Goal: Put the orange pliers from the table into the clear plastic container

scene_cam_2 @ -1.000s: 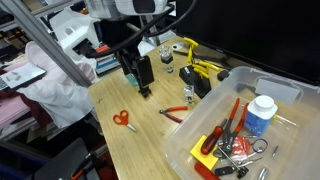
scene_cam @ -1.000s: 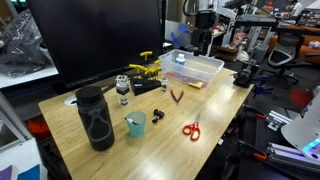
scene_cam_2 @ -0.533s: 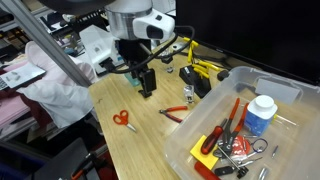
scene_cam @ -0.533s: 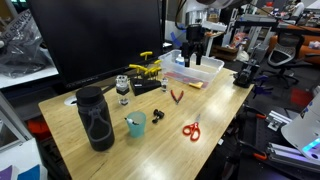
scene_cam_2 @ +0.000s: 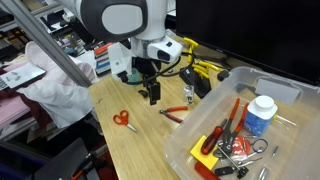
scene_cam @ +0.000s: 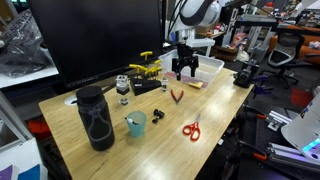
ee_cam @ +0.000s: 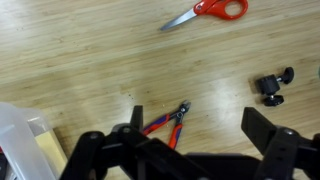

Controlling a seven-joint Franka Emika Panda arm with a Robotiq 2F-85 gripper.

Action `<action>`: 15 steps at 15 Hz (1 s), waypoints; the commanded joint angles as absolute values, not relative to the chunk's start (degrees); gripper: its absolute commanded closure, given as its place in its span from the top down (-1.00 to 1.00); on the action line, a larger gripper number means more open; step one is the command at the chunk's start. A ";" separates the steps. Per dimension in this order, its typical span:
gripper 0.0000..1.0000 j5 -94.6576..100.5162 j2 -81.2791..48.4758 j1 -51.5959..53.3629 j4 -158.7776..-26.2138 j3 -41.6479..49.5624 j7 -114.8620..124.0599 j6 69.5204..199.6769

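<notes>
Gripper is spread wide open with nothing in it, hanging over the table and not touching anything as far as I can see. In the wrist view its two dark fingers frame the bottom of the shot, and the orange pliers lie on the wood between them, a bit left of centre. Going left to right in an exterior view: big black bottle, teal cup, yellow T-handle hex keys in a black stand further back, then the pliers, then the bright orange scissors near the front edge, with the clear plastic container behind the gripper. The tub already has a bunch of tools in it plus a bottle with a white cap and a blue label. Nothing sits between the pliers and the tub; the scissors are well apart from them, and a small black knob thing lies off to the right in the wrist view. The pliers are small, with reddish-orange handles splayed in a V and short dark jaws, lying flat on the table near the tub.
</notes>
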State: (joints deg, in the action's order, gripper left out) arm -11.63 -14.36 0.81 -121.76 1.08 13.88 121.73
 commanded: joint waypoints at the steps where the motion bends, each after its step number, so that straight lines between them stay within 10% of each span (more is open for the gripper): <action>1: 1.00 -11.57 -14.05 0.64 -121.64 0.98 13.91 121.54; 15: 1.00 -28.83 -24.32 -0.41 -121.91 2.31 30.74 133.20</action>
